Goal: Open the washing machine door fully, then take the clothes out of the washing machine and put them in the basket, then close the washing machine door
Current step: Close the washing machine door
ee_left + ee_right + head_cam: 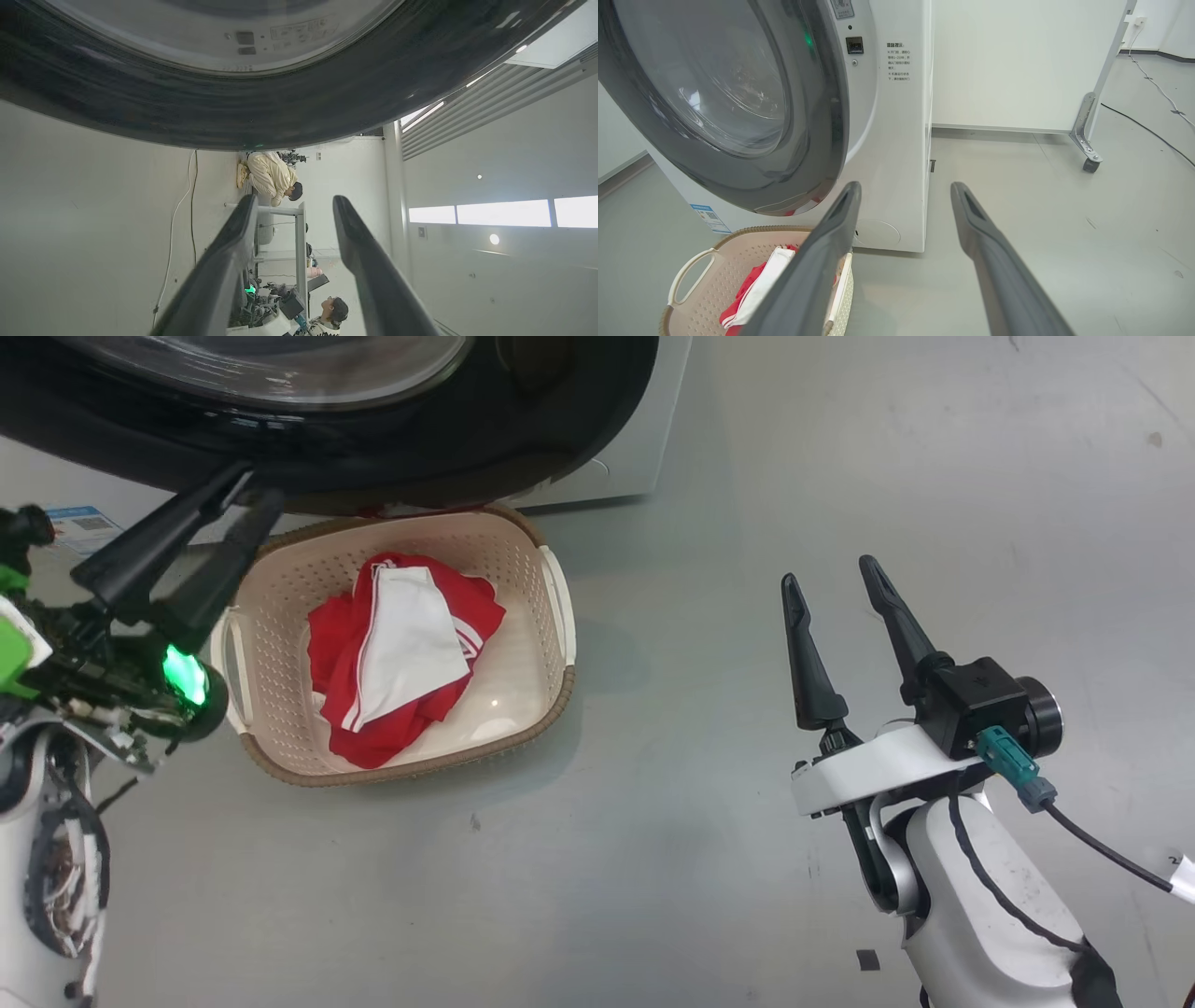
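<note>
The glossy black washing machine door [448, 439] with its glass bowl hangs over the back of the cream basket [551, 616]. In the basket lie the red and white clothes [401, 653]. My left gripper [254, 490] reaches up to the door's lower rim, fingers apart with nothing between them. In the left wrist view the left gripper [293, 200] sits just below the door [280, 112]. My right gripper [830, 572] stands open and empty over bare floor right of the basket. The right wrist view shows the right gripper [906, 186], the door [812, 140] angled away from the white washing machine [896, 140], the basket [691, 266] and clothes [752, 289].
A white panel [1017, 70] on a castered metal leg [1085, 140] stands right of the machine, with cables [1148, 126] on the grey floor beyond. A crouching person [268, 175] and a second person [334, 312] appear in the left wrist view. Open floor lies to the right.
</note>
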{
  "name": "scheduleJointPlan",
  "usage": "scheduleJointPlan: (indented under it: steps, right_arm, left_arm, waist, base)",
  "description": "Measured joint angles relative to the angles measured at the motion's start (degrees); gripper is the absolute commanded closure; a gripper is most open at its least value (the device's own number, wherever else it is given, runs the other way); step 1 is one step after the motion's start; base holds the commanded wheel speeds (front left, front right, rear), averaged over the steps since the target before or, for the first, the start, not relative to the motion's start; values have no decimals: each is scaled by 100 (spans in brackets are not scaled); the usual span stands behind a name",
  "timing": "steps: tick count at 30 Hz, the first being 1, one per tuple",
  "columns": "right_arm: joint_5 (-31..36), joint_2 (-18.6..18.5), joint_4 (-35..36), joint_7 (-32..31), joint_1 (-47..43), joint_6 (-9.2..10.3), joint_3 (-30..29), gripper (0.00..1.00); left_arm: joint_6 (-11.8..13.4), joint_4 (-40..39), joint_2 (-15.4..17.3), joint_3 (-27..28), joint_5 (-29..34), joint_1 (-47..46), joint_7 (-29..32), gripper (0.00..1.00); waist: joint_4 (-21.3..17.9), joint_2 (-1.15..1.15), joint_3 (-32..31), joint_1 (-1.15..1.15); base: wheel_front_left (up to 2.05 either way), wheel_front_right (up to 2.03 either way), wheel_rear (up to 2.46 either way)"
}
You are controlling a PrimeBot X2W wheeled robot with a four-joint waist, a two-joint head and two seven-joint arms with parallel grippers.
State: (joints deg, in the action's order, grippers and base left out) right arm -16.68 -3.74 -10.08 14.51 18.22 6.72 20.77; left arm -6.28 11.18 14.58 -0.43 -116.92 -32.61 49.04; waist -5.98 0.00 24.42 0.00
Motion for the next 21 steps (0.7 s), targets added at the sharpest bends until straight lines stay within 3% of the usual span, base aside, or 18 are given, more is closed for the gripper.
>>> scheduleJointPlan:
  steps: [10, 18, 21]
  right_arm:
    - [7, 9, -229, 0, -299, -18, 7, 0]
    - [-8, -2, -325, 0, -621, -18, -138, 0]
    - [-22, -13, -344, 0, -743, -16, -197, 0]
  left_arm:
    - [-67, 45, -511, 634, 143, 1458, -850, 0]
    - [-67, -32, -1174, 1083, 715, 2396, -1830, 0]
    - [-67, -271, -1268, 1289, 1012, 2505, -2206, 0]
  waist:
    - [271, 0, -553, 0]
    - [353, 0, -960, 0]
    - [384, 0, -1106, -1]
  base:
    - [0, 0, 0]
    - [0, 0, 0]
    - [0, 0, 0]
